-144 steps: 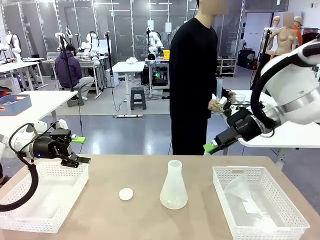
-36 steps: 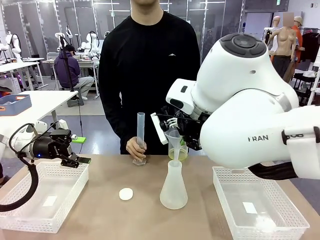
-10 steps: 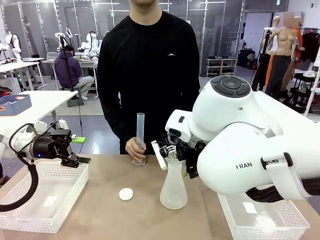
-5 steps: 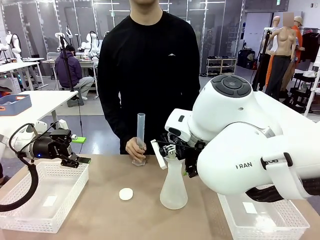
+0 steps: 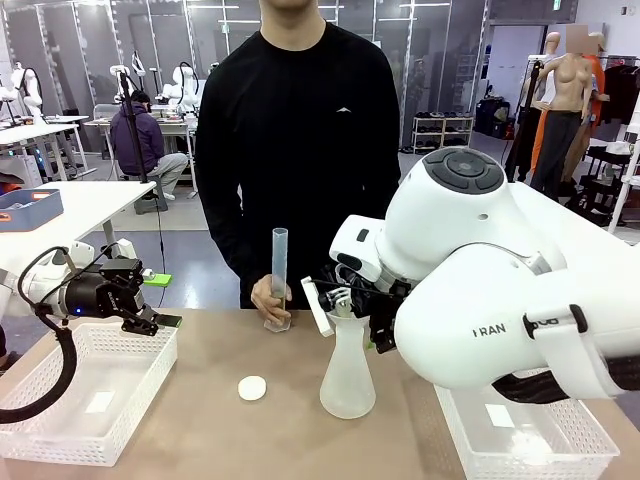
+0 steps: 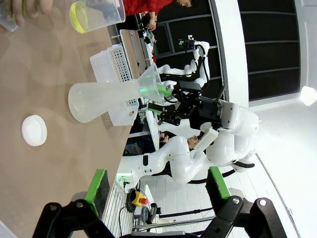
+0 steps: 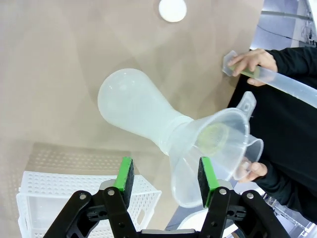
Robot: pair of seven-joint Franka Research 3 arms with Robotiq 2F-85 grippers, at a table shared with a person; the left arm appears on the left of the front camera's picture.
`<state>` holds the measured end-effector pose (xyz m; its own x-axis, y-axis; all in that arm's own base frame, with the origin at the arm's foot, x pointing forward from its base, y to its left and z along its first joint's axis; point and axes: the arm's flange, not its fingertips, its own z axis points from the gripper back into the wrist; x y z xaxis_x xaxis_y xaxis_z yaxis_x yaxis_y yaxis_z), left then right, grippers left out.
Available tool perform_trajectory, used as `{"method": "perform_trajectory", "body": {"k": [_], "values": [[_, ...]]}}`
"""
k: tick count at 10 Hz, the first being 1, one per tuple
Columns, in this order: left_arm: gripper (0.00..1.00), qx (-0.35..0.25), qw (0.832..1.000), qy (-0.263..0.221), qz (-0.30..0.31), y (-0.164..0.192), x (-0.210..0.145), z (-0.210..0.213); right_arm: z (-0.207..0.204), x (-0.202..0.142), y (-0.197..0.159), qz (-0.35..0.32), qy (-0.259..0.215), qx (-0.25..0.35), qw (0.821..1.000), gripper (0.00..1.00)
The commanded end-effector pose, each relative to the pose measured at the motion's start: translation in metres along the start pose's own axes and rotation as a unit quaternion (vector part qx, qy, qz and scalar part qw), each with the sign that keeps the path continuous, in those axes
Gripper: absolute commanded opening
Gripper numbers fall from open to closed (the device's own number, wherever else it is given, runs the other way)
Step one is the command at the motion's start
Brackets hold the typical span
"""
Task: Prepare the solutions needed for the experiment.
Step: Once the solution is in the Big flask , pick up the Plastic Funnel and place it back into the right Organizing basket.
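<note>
- The solution (image 6: 80, 17) is being held in a clear beaker (image 6: 106, 11) beside the funnel (image 7: 218, 144): likely light, sloshy, best gripped round the wall.
- Both the right tool (image 7: 166, 183) and the left tool (image 6: 157, 188) are being held spread.

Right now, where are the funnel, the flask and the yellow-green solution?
funnel (image 7: 218, 148), right wrist view, inner cone wall.
flask (image 5: 347, 385), front view, wide lower body.
solution (image 6: 80, 16), left wrist view, middle of the liquid layer.
</note>
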<state>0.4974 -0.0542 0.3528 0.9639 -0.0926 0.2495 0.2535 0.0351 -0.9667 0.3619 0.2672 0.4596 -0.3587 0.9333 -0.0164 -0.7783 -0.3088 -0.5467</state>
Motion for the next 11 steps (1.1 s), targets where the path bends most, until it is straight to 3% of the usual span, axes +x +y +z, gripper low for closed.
{"method": "perform_trajectory", "body": {"k": [1,3,5,6,9,11], "values": [[1.00,0.001,1.000,0.001,-0.001,-0.002,0.000,-0.001,0.035,-0.002,-0.005,0.012,-0.006,-0.040,0.999,0.66],[1.00,0.001,1.000,0.001,-0.001,-0.002,0.000,-0.001,0.054,-0.008,-0.016,-0.006,-0.028,-0.092,0.995,0.66],[1.00,0.001,1.000,0.001,-0.001,-0.002,0.000,-0.001,0.070,-0.034,-0.029,-0.096,-0.039,-0.067,0.992,0.66],[1.00,0.001,1.000,0.001,-0.001,-0.002,0.000,-0.001,0.079,-0.056,-0.035,-0.156,-0.073,-0.052,0.984,0.66],[1.00,0.001,1.000,0.001,-0.001,-0.002,0.000,-0.001,0.096,-0.145,-0.040,-0.310,-0.114,0.010,0.944,0.66],[1.00,0.001,1.000,0.001,-0.001,-0.002,0.000,-0.001,0.097,-0.191,-0.030,-0.402,-0.101,0.061,0.908,0.66]]}}
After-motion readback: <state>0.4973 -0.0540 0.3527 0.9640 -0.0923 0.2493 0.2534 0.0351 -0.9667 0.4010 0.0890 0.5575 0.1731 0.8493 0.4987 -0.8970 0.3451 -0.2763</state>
